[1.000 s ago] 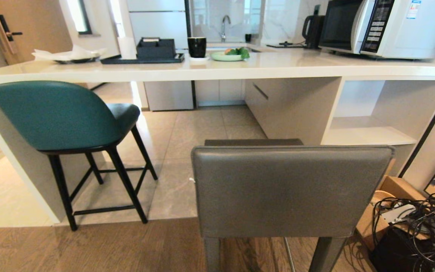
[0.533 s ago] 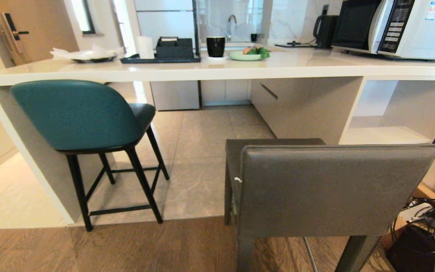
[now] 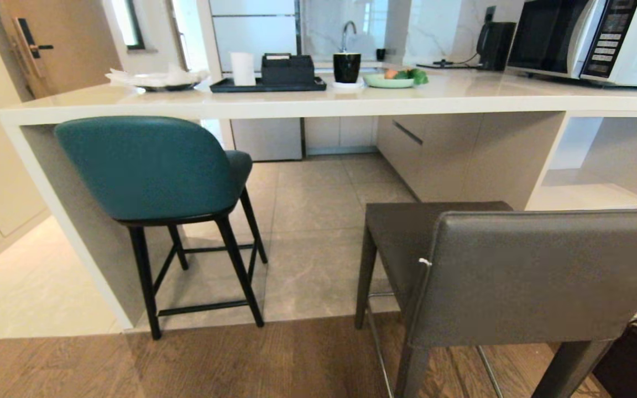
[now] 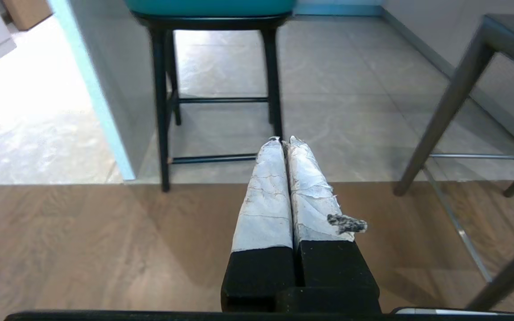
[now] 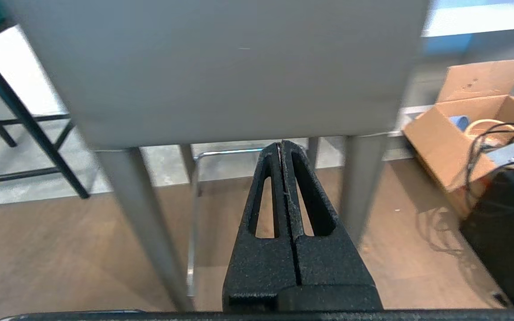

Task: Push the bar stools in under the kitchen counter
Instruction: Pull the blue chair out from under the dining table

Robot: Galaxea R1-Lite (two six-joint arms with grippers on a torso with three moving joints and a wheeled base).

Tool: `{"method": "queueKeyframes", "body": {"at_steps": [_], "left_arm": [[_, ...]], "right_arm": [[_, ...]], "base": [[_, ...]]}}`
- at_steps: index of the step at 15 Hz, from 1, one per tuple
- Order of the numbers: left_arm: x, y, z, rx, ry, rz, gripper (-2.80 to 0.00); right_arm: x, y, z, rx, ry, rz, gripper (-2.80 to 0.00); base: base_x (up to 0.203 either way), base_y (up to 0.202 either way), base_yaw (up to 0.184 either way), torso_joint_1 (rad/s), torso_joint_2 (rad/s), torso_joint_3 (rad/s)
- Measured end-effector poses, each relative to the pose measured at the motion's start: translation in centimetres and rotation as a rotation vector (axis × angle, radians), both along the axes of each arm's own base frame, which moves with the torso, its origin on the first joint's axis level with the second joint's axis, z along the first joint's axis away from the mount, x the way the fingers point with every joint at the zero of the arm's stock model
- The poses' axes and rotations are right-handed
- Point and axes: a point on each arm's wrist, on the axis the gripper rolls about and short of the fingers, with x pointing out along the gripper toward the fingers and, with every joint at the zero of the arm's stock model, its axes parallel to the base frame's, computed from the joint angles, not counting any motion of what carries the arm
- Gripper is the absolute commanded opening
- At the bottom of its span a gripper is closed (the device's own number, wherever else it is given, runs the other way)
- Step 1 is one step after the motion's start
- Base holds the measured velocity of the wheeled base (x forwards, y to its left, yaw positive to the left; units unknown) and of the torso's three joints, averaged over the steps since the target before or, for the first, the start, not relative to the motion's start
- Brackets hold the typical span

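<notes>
Grey stool (image 3: 523, 276) now sits lower right of frame, teal stool (image 3: 155, 171) nearer centre: the view swung left. Both end effectors pressed together, empty; grey stool not yet under the counter (image 3: 296, 102).

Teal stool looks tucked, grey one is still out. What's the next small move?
Probably keep moving left, toward the teal stool and away from the grey one. Its seat stands clear of the counter, while the teal stool is already under. Both the left gripper and the right gripper are shut, touching nothing.
</notes>
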Motion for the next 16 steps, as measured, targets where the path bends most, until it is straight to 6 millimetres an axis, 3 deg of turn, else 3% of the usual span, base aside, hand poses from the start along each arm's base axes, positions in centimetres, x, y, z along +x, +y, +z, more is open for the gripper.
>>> {"method": "queueKeyframes", "body": {"at_steps": [16], "left_arm": [[0.0, 0.0, 0.0, 0.0, 0.0, 0.0, -2.8]], "right_arm": [[0.0, 0.0, 0.0, 0.0, 0.0, 0.0, -2.8]], "base": [[0.0, 0.196, -0.001, 0.002, 0.0, 0.002]]}}
